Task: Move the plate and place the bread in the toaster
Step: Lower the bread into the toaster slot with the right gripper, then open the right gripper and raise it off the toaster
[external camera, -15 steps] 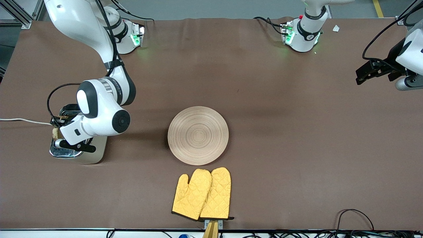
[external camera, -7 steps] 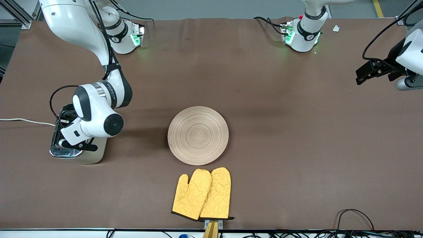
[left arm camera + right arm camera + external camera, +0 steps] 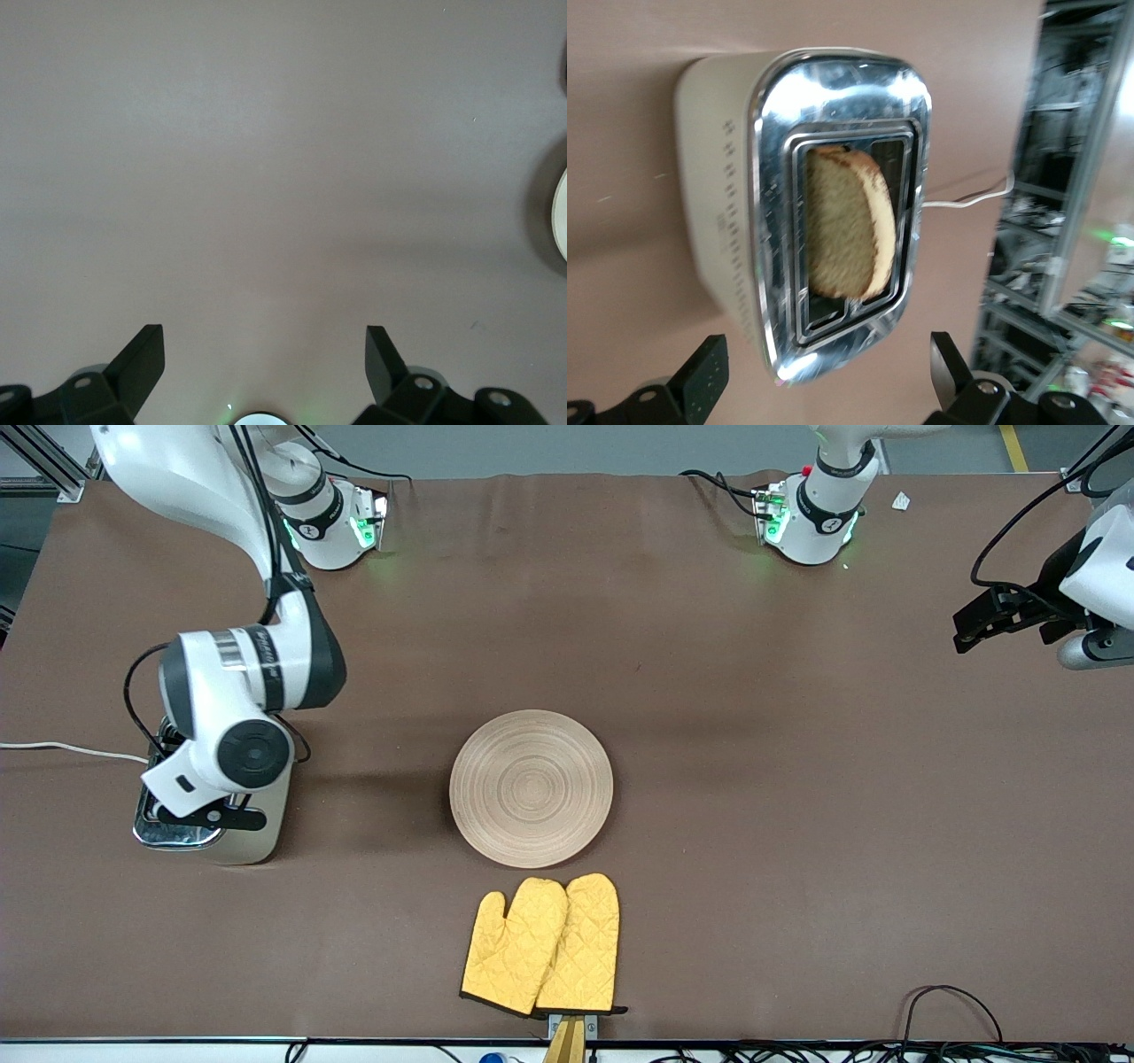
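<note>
The toaster stands at the right arm's end of the table, mostly under the right arm's wrist. In the right wrist view the toaster shows its chrome top, and the bread stands upright in one slot. My right gripper is open and empty above the toaster, clear of the bread. The plate lies empty mid-table. My left gripper waits open and empty over the left arm's end of the table; in its own view it is over bare cloth, with the plate's rim at the edge.
A pair of yellow oven mitts lies nearer to the front camera than the plate. The toaster's white cord runs off the table's end. Cables lie along the front edge.
The right gripper held the bread at the toaster one second ago; it has let go and the bread now sits in the slot. The right wrist has shifted over the toaster. The left arm is still.
</note>
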{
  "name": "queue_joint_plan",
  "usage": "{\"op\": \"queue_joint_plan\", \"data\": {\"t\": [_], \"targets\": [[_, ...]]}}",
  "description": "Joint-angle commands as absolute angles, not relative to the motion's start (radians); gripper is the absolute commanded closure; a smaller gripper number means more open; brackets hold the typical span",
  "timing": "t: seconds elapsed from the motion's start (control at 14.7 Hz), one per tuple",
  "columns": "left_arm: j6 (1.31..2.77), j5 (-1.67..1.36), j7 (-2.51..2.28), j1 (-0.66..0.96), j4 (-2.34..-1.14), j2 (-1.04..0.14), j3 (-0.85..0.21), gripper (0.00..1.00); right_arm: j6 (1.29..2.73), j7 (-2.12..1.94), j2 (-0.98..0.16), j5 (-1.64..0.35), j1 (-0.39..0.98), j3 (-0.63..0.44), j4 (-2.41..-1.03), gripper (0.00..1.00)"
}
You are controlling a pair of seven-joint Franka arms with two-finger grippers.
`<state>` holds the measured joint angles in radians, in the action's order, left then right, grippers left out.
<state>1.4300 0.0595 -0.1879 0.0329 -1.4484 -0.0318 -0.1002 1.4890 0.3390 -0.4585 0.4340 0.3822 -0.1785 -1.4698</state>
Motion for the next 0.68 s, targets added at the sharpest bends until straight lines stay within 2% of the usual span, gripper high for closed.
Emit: {"op": "queue_joint_plan", "data": {"t": [0.0, 0.2, 0.61], "targets": [[1.439, 0.049, -0.167, 0.031, -1.453, -0.028, -0.095, 0.0, 1.396, 0.293, -0.436, 0.278, 0.328, -0.167, -1.361, 0.0], [1.439, 0.051, -0.167, 0.031, -1.453, -0.028, -0.095, 0.0, 1.33, 0.291, -0.393, 0.201, 0.301, -0.167, -1.272, 0.0], [1.439, 0.051, -0.166, 0.031, -1.453, -0.028, -0.095, 0.0, 1.328, 0.237, -0.233, 0.042, 0.189, -0.167, -1.27, 0.0]]}}
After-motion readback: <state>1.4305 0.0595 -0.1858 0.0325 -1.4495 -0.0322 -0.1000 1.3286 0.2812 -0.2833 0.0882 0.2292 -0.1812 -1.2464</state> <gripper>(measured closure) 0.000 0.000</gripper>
